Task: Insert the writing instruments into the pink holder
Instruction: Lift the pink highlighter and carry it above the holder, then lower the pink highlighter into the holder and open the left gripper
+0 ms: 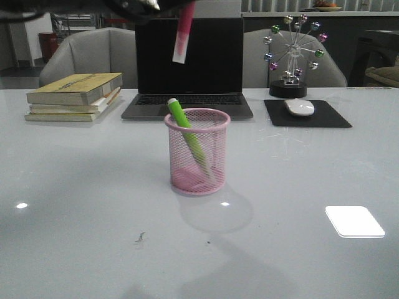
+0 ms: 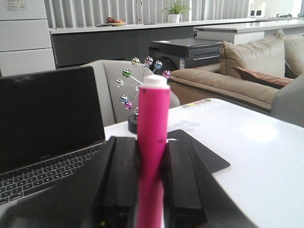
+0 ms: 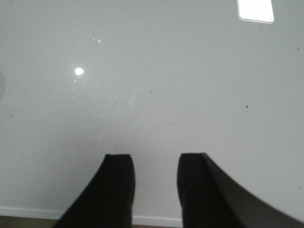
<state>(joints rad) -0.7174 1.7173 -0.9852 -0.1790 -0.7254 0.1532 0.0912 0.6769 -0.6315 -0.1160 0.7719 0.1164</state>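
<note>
The pink wire-mesh pen cup (image 1: 197,152) stands upright on the pale glossy counter (image 1: 75,187), in front of the open laptop (image 1: 189,68). The green highlighter (image 1: 187,134) already sits inside it, leaning so that its upper end rests at the cup's rim on the left side while its lower end reaches toward the base on the right.

The pink highlighter (image 1: 183,37) hangs high above the counter, over the laptop screen and somewhat behind and above the cup, pale capped end pointing down. The left claw (image 2: 152,180) is clamped on it: in the left wrist view both black fingers (image 2: 121,180) press against the marker's pink barrel (image 2: 153,142), with the white cap sticking out beyond them. In the front view that claw (image 1: 140,6) shows only as a dark shape at the top edge, so its exact tilt is hard to judge.

The right claw (image 3: 154,183) hovers over bare counter with its two fingers (image 3: 118,185) apart and nothing between them.

A stack of books (image 1: 75,96) lies to the left of the laptop. To the right, a white mouse (image 1: 300,107) rests on a black mouse pad (image 1: 305,114), with a ferris-wheel desk ornament (image 1: 293,53) just behind it
</note>
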